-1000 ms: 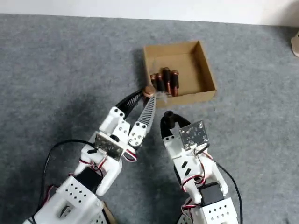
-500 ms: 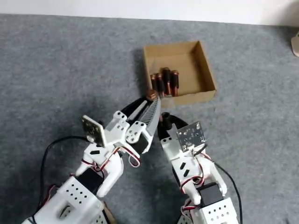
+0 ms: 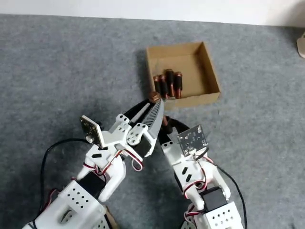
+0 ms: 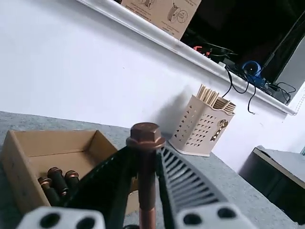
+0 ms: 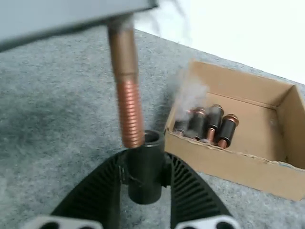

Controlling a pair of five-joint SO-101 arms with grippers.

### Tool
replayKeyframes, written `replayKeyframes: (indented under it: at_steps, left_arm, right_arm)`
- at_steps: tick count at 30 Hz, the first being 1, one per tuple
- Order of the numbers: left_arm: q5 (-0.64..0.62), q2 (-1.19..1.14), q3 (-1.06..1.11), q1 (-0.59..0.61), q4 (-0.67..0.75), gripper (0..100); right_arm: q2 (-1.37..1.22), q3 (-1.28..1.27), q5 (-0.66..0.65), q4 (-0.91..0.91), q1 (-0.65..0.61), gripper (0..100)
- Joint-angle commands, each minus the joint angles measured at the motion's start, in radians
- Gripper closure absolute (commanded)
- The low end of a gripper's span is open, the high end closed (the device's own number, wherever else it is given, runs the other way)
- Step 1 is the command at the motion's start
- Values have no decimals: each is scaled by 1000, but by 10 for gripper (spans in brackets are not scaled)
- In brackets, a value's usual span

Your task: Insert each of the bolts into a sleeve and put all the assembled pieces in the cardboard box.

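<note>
Gripping a copper bolt [image 4: 147, 191] upright in the left pincer [image 4: 145, 155], threaded tip down at the rim of a black sleeve [image 5: 144, 176]; clamping that sleeve upright in the right pincer [image 5: 143, 169], near the cardboard box [image 5: 228, 162] on the grey desk [image 3: 57, 71], assembled pieces [image 5: 209, 121] lying inside.

Grey felt table [image 3: 57, 71] is carrying the cardboard box [image 3: 198, 100] twd its far side. Beige holder [image 4: 202, 126] w/ sticks is sitting nr far-right edge.
</note>
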State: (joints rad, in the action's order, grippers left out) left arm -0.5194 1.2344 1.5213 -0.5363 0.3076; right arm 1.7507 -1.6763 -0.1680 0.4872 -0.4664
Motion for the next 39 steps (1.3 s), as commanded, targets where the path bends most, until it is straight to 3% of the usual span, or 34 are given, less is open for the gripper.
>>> replayKeyframes:
  at_steps: [1,39]
  left_arm:
    - [-3,21,-22,50,48,994]
    - [-5,19,94,59,51,994]
  right_arm:
    - [31,-143,-9,-2,-16,993]
    - [31,-142,-8,-45,-84,993]
